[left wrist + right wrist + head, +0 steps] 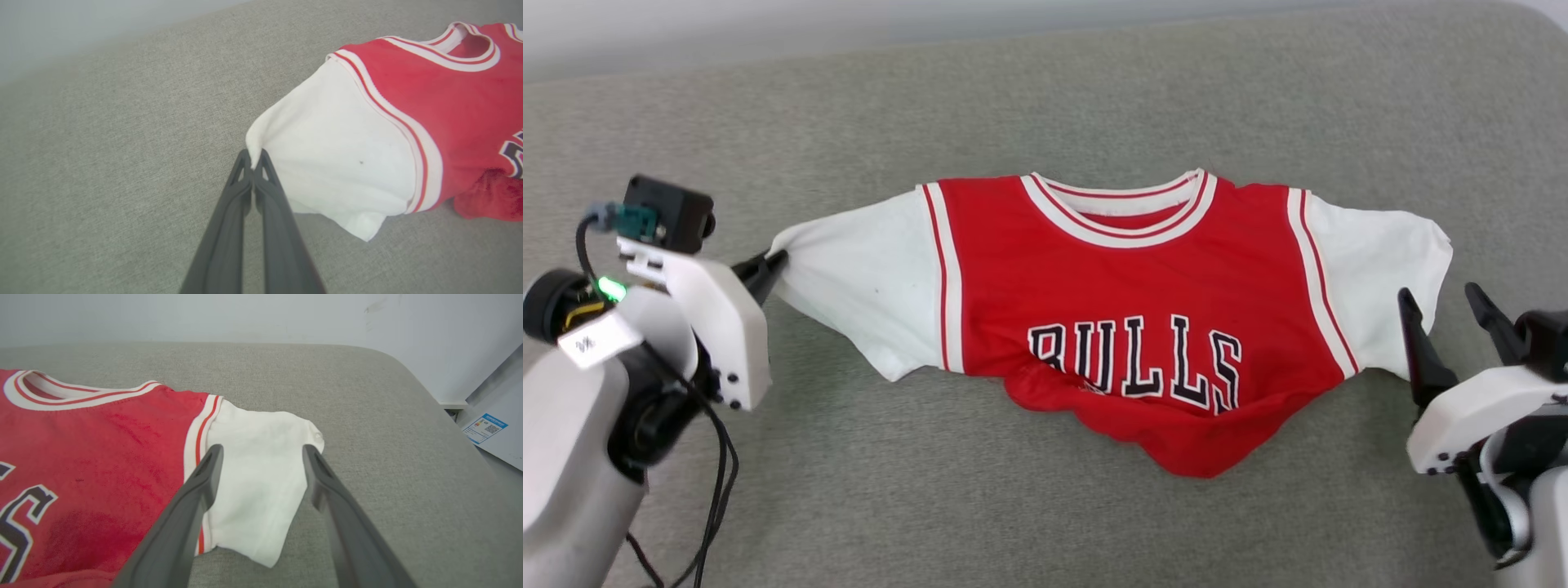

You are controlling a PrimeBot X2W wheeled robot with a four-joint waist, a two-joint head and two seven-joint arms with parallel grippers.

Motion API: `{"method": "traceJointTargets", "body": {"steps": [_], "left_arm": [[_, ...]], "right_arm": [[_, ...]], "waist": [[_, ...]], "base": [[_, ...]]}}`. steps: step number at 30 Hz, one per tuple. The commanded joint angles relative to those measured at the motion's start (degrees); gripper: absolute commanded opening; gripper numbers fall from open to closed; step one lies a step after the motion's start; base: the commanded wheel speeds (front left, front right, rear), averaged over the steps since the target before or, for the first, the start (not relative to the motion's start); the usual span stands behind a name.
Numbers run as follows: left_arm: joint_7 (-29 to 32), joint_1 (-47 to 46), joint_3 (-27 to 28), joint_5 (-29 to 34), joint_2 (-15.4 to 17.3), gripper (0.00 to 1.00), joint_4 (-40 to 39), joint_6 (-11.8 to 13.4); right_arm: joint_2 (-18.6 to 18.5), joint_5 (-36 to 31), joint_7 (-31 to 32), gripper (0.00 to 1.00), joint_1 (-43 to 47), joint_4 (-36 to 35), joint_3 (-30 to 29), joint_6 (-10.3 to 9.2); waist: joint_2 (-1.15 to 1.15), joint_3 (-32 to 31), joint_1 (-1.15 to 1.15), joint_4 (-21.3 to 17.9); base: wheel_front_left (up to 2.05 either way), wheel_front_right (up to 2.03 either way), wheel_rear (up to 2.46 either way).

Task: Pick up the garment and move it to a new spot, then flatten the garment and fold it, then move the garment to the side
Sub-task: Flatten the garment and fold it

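Observation:
The garment point(1127, 294), a red jersey T-shirt with white sleeves and dark "BULLS" lettering, lies chest-up on the grey cushion, its lower body bunched under the lettering. My left gripper point(776, 263) is shut on the tip of the garment's left white sleeve point(327, 155), pinching the fabric at its fingertips point(253, 163). At the lower right, my right gripper point(1441, 298) stands open just off the other white sleeve point(261, 477), with nothing held between its fingers point(204, 477).
The grey fabric cushion point(1013, 506) spreads on all sides of the garment. Its rounded far edge meets a pale wall point(261, 314). A white panel with a blue label point(486, 428) sits beyond the cushion's right edge.

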Motion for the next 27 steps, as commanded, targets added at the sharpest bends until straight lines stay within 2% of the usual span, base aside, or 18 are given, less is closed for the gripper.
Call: {"method": "traceJointTargets", "body": {"steps": [1,10,14,18,27], "left_arm": [[-0.94,2.84,0.67,-0.39,0.72,0.0,-2.89,1.03],[-2.88,13.43,2.45,-1.33,3.77,0.0,-19.05,5.0],[-3.47,15.44,2.33,-0.68,4.12,0.0,-23.83,6.13],[-3.78,15.45,1.71,0.26,4.01,0.0,-26.62,6.33],[-4.04,13.31,0.78,1.51,3.38,0.0,-28.81,5.76]], "right_arm": [[-2.01,0.41,4.13,1.0,-0.67,-0.9,0.48,-0.06],[-11.75,5.88,31.11,1.0,-6.44,-2.69,1.08,-0.07],[-15.38,8.52,39.49,1.0,-11.48,-1.41,1.29,-0.06],[-18.9,8.95,43.67,1.0,-16.14,1.73,1.75,-0.06],[-20.82,7.77,45.03,1.0,-19.9,8.17,3.04,-0.07]], "waist": [[0.0,-1.54,0.0,1.72],[0.0,0.25,0.0,4.9],[0.0,2.83,0.0,6.55],[0.0,5.14,0.0,8.37],[0.0,7.93,0.0,11.03]], "base": [[0.0,0.0,0.0],[0.0,0.0,0.0],[0.0,0.0,0.0],[0.0,0.0,0.0],[0.0,0.0,0.0]]}}
